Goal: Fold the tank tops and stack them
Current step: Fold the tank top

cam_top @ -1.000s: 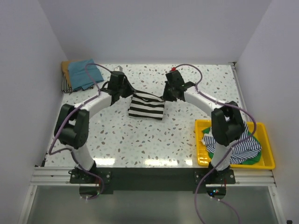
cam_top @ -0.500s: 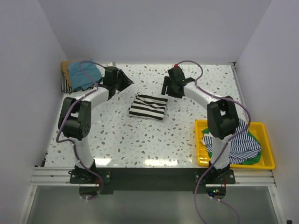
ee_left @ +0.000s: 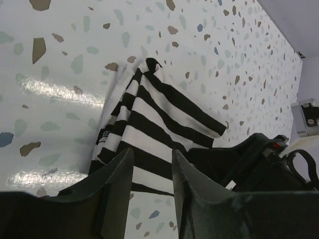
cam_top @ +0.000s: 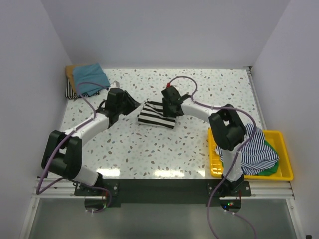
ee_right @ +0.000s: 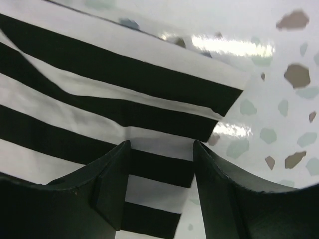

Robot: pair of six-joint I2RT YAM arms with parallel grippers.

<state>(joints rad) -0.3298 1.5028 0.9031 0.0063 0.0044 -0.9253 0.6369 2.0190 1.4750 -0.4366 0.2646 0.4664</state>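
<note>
A folded black-and-white striped tank top (cam_top: 155, 114) lies flat near the table's middle. My left gripper (cam_top: 131, 105) hovers at its left edge, open. In the left wrist view the striped top shows between the jaws (ee_left: 152, 169) and runs on ahead. My right gripper (cam_top: 170, 107) is over the top's right part, open, with its fingers (ee_right: 160, 167) standing either side of the striped cloth (ee_right: 99, 84) near its corner. A teal-blue tank top (cam_top: 89, 78) lies on a stack at the far left corner, over a tan one (cam_top: 70, 73) and a striped one (cam_top: 71, 91).
A yellow tray (cam_top: 284, 175) stands at the near right, holding a crumpled striped top (cam_top: 256, 152) over a green one (cam_top: 269, 169). The right arm's elbow (cam_top: 227, 130) rises over the tray's far left part. White walls close the table on three sides.
Both grippers were shut at the striped top's far corners, opened and drew back, and the right has now come down to its right side while the left hovers at its left. The top lies folded flat.
</note>
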